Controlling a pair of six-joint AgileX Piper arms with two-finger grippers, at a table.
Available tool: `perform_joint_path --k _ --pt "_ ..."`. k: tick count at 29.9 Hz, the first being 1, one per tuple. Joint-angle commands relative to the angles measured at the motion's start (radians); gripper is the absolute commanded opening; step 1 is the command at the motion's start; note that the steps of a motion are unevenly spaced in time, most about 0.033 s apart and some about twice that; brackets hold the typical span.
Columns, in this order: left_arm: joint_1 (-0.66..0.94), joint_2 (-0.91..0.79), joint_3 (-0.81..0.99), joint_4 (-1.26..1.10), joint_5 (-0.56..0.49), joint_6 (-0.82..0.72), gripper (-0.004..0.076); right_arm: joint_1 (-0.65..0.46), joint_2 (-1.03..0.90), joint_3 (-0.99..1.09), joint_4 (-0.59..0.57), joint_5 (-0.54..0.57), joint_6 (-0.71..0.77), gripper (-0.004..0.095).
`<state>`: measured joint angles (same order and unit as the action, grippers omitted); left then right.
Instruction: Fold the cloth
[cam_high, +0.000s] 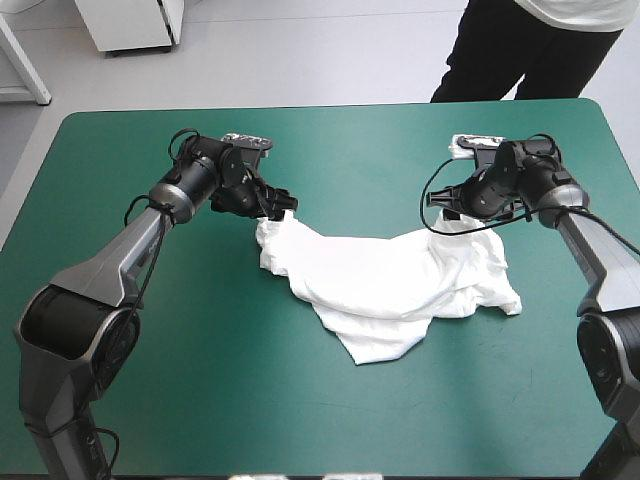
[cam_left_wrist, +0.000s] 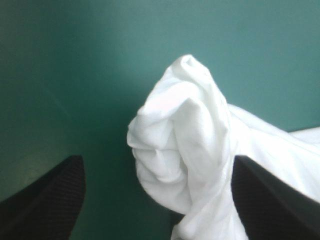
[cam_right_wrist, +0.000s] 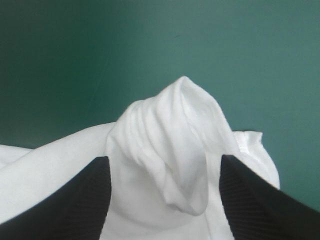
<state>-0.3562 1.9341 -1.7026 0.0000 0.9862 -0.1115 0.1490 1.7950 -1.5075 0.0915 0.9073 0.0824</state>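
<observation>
The white T-shirt lies crumpled across the middle of the table, stretched in a sagging band between the two arms. My left gripper is at its left end. In the left wrist view a bunched, twisted fold of the T-shirt stands between the fingers of the left gripper, which are wide apart. My right gripper is at the right end. There a peaked fold of the T-shirt rises between the spread fingers of the right gripper. Neither gripper pinches the fabric.
The teal-green cover stretches wide on the near side of the T-shirt, and a narrower strip runs behind the grippers to the table's far edge. A pointed corner of the T-shirt hangs toward the front.
</observation>
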Motion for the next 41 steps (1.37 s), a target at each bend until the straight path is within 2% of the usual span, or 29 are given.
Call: perform_joint_path --k 1,8,11,20,25,41 --pt "0.002 -0.070 -0.102 0.010 0.061 0.015 0.0560 -0.009 -0.089 -0.053 -0.002 0.017 -0.010 0.0580" --pt "0.002 -0.148 -0.190 0.091 0.246 0.033 0.0503 -0.009 -0.194 -0.053 -0.013 0.162 -0.015 0.0576" --pt "0.002 -0.184 -0.190 0.084 0.269 0.033 0.0503 -0.009 -0.243 -0.053 -0.012 0.191 -0.015 0.0576" --pt "0.002 -0.140 -0.193 0.068 0.166 0.059 0.0491 -0.009 -0.353 -0.053 -0.012 0.234 -0.015 0.0576" --pt "0.002 -0.038 -0.193 0.026 0.167 0.111 0.0491 -0.009 -0.358 -0.053 -0.012 0.247 -0.013 0.0576" --pt "0.023 0.160 -0.209 0.000 0.126 0.104 0.0491 -0.009 -0.358 -0.053 -0.012 0.248 -0.013 0.0576"
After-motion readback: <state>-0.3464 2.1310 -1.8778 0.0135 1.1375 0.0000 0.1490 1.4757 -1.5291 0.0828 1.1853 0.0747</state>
